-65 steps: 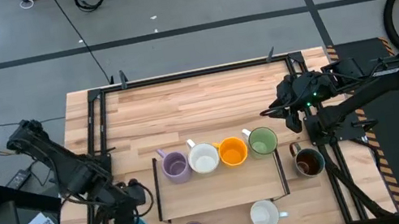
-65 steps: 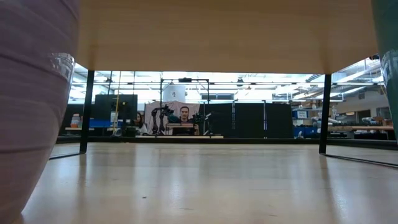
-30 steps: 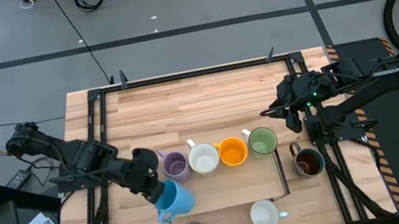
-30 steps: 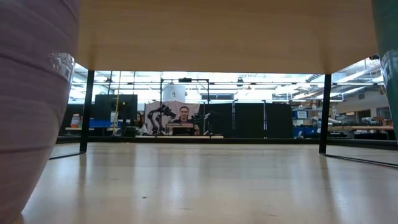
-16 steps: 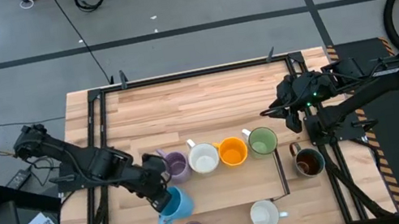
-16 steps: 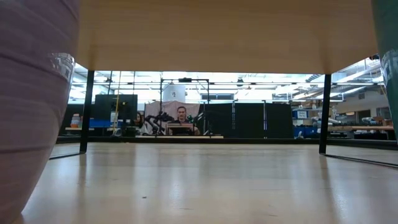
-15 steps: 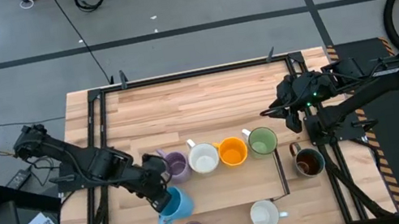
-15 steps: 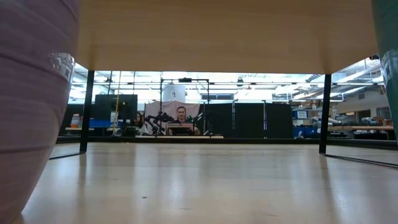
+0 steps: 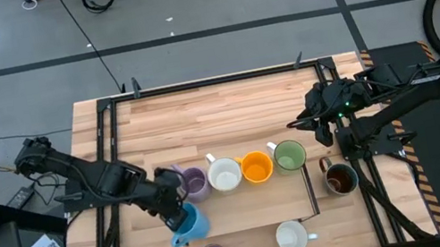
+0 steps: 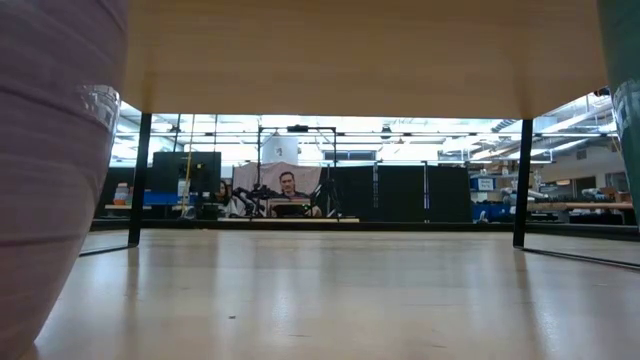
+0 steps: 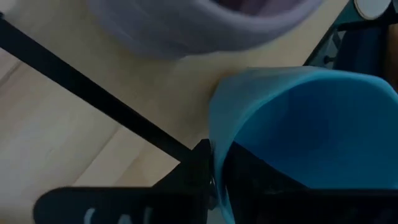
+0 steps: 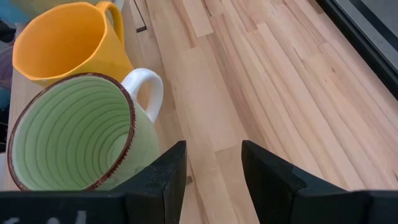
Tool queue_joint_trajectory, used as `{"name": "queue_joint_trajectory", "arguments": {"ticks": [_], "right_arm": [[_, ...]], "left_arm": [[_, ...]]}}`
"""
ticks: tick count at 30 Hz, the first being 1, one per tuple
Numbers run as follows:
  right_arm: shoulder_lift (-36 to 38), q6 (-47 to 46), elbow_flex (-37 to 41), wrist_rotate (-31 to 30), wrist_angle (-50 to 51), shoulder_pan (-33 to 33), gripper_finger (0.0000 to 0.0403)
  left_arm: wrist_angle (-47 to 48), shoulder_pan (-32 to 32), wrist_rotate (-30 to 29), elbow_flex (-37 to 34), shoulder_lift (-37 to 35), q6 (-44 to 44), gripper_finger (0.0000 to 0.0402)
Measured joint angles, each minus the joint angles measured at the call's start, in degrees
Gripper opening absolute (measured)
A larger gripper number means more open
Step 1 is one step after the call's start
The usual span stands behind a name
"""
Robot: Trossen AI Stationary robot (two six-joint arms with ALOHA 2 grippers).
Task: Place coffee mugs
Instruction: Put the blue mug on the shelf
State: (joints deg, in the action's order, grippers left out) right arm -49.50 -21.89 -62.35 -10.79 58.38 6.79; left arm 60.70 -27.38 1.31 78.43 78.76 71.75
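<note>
The left hand (image 9: 176, 215) pinches the rim of the light blue ceramic mug (image 9: 191, 226), held tilted just in front of the lavender mug (image 9: 193, 183) in the row; it should set the mug down, release gently and lift straight up. The right hand (image 12: 211, 165) hovers spread by the green mug (image 12: 74, 134)

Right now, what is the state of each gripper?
Left gripper: shut on the rim of the light blue mug.
Right gripper: open, holding nothing, beside the green mug.
</note>
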Motion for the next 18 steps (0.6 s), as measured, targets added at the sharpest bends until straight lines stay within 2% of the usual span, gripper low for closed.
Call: {"name": "queue_joint_trajectory", "arguments": {"ticks": [8,18], "right_arm": [[0.0,0.0,0.0,0.0,0.0,0.0,0.0159],[0.0,0.0,0.0,0.0,0.0,0.0,0.0159]], "left_arm": [[0.2,0.6,0.1,0.0,-0.3,-0.4,0.0030],[2.3,0.6,-0.5,0.0,-1.3,-0.4,0.0033]]}}
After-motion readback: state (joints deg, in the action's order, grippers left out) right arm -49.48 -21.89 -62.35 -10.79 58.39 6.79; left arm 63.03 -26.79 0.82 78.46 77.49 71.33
